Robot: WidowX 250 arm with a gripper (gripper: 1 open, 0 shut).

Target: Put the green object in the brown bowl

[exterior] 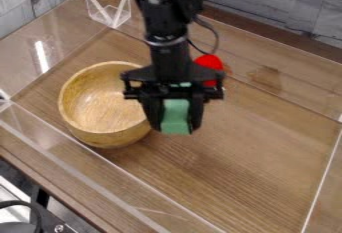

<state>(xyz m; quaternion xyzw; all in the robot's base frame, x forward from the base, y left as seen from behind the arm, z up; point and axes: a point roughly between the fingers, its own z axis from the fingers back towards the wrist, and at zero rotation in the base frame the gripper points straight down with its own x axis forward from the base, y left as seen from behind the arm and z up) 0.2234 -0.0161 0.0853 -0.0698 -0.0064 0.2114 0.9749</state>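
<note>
My gripper (174, 118) points straight down and is shut on the green object (175, 117), a flat matte green block held upright between the black fingers, lifted a little off the wooden table. The brown bowl (78, 120), round, light wood with a thick rim, sits just to the left; the block hangs beside the bowl's right rim, not over its hollow. The bowl holds nothing.
A red strawberry-like toy (209, 64) lies on the table behind the arm, partly hidden by it. Clear acrylic walls (40, 137) fence the wooden table on the left, front and right. A clear triangular piece (112, 11) stands at the back.
</note>
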